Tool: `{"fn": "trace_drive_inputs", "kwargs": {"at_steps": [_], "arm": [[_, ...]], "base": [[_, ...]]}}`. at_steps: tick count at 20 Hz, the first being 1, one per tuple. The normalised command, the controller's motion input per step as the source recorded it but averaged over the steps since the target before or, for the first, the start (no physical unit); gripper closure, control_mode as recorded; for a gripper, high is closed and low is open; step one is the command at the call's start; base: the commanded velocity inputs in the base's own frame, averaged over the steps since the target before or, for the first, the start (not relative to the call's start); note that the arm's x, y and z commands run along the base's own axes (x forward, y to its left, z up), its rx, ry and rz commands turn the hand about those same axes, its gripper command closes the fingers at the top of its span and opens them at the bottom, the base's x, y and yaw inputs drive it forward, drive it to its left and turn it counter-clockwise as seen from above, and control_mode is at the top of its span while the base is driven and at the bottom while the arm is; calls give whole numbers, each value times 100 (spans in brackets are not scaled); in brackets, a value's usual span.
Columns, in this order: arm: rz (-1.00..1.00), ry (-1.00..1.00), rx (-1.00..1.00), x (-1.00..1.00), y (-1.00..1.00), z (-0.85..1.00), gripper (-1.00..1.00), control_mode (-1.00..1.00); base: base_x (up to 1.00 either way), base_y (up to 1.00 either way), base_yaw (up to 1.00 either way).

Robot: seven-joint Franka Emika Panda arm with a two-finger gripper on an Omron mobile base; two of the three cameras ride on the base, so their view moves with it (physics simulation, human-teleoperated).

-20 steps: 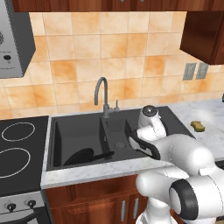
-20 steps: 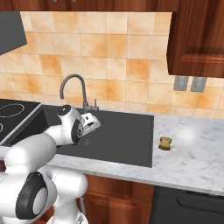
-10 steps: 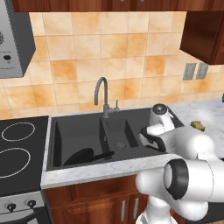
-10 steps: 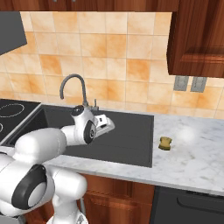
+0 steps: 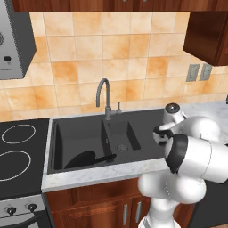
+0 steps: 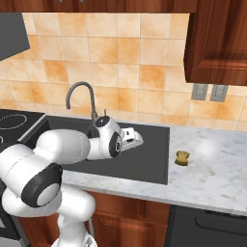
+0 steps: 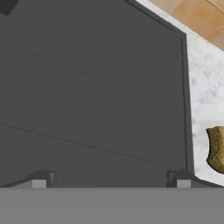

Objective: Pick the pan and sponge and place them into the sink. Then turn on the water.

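Note:
The black pan (image 5: pixel 85 158) lies in the large basin of the dark grey sink (image 5: pixel 78 134), its handle pointing right. On the marble counter right of the sink rests the yellow-tan sponge (image 6: pixel 182 157), which also appears at the right edge of the hand view (image 7: pixel 216 149). My gripper (image 6: pixel 137 140) hovers over the sink's flat drainboard (image 6: pixel 150 161), left of the sponge and apart from it. In the hand view the gripper (image 7: pixel 110 180) is open, its fingertips (image 7: pixel 41 180) wide apart with nothing between them. From the left base, the gripper (image 5: pixel 157 133) is partly hidden behind my arm. No water runs from the faucet (image 5: pixel 104 95).
The grey gooseneck faucet (image 6: pixel 79 94) stands behind the basins. A black stovetop (image 5: pixel 18 153) lies left of the sink. Marble counter (image 6: pixel 212 169) stretches right of the sponge. Wall outlets (image 6: pixel 209 91) and a dark wood cabinet (image 6: pixel 217 41) sit above it.
My arm has swung right, from over the small basin to over the drainboard, nearer the sponge. The gripper stayed open. Pan and sponge have not moved.

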Motion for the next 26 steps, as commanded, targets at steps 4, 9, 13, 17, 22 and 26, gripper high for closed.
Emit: {"fn": "trace_drive_inputs", "kwargs": {"at_steps": [4,9,13,17,22,26], "arm": [[-11,0,5,23,-67,2,-100,-100],[-10,0,10,16,-64,10,-100,-100],[-9,0,10,11,-58,6,-100,-100],[-6,0,8,10,-50,0,-100,-100],[-4,0,4,11,-43,0,-100,-100],[-2,0,0,16,-38,0,-100,-100]], "base": [[0,0,0],[0,0,0],[0,0,0],[0,0,0],[0,0,0],[0,0,0]]}}
